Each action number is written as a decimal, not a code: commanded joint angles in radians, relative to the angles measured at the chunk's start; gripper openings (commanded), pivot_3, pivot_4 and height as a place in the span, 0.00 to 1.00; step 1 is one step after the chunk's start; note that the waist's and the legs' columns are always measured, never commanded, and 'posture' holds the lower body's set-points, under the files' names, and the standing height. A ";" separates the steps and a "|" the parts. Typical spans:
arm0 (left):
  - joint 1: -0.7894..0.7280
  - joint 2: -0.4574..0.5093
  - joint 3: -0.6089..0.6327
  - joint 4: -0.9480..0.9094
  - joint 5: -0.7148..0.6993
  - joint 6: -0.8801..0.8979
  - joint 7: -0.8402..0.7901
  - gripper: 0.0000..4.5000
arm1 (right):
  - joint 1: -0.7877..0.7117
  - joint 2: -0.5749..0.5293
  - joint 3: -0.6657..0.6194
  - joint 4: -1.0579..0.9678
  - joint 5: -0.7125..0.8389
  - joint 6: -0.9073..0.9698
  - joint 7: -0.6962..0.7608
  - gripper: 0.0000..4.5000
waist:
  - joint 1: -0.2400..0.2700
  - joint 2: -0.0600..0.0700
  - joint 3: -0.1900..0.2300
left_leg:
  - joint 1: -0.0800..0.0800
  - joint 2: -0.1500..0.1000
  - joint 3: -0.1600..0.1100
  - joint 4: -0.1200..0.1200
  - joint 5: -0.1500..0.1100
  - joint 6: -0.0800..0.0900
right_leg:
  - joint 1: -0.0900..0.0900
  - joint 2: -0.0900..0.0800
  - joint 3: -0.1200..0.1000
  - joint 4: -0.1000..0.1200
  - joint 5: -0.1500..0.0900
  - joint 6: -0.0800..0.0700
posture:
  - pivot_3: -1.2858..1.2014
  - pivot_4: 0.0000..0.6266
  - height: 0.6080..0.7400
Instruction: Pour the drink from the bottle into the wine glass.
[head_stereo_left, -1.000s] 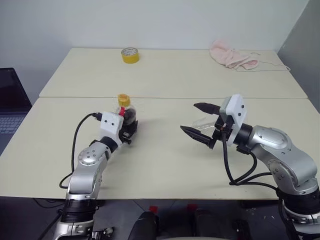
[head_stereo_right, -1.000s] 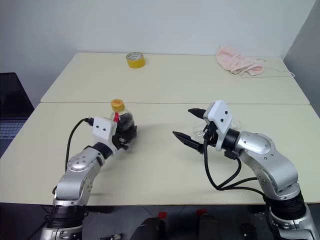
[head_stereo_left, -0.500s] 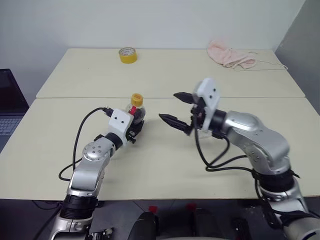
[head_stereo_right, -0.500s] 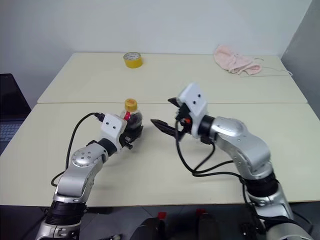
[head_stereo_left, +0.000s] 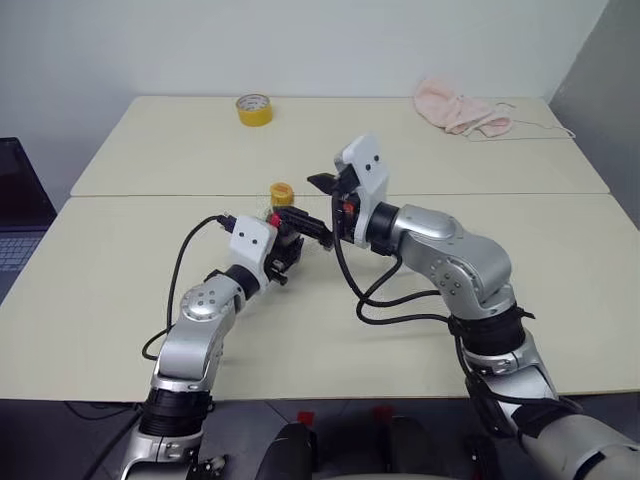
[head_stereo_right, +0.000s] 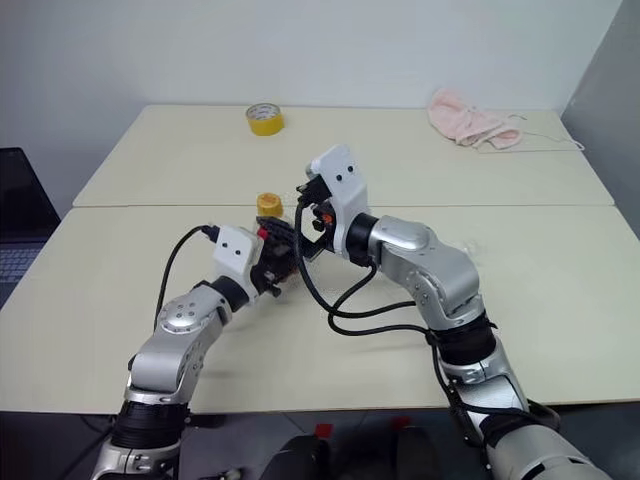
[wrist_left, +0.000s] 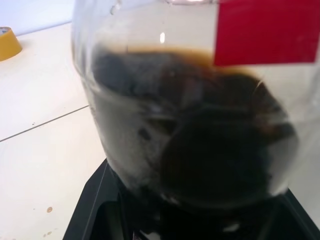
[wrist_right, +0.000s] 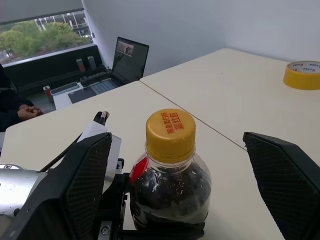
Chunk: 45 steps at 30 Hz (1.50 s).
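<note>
Centrally, left gripper (head_stereo_left: 285, 250) clamped round the upright bottle (wrist_right: 170, 172) of dark drink (wrist_left: 200, 150), right gripper (wrist_right: 185, 165) spread wide, fingers flanking its yellow cap (wrist_right: 170, 128) without touching, tape roll (head_stereo_left: 254, 109) and pink cloth (head_stereo_left: 455, 107) along the table's (head_stereo_left: 400, 150) far edge.

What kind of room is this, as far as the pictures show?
Probably an office or lab room: two plain pale tables pushed together by a bare white wall, an open laptop on a side desk, and a window onto trees and buildings.
</note>
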 joint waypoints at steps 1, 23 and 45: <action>-0.001 -0.004 0.011 -0.058 -0.007 -0.025 0.006 0.43 | -0.036 0.023 0.001 0.002 -0.020 -0.045 0.008 1.00 | -0.003 0.000 0.000 | 0.000 0.000 0.000 0.000 0.000 0.000 | 0.000 0.000 0.000 0.000 0.000 0.000 | 0.52 0.24 1.00; 0.004 -0.012 -0.009 -0.067 0.011 -0.038 0.010 0.39 | -0.047 0.063 0.039 0.075 -0.112 -0.097 0.063 0.26 | -0.012 0.000 0.000 | -0.001 0.000 0.001 0.000 0.000 0.000 | -0.005 0.000 0.001 0.005 0.000 0.000 | 0.52 0.24 1.00; 0.017 -0.002 -0.007 -0.077 0.018 -0.045 0.012 0.21 | -0.056 0.044 0.021 0.103 -0.148 -0.118 0.081 0.64 | -0.013 0.000 0.000 | -0.001 0.000 0.001 0.000 0.000 0.000 | -0.005 0.000 0.001 0.006 0.000 0.000 | 0.52 0.24 1.00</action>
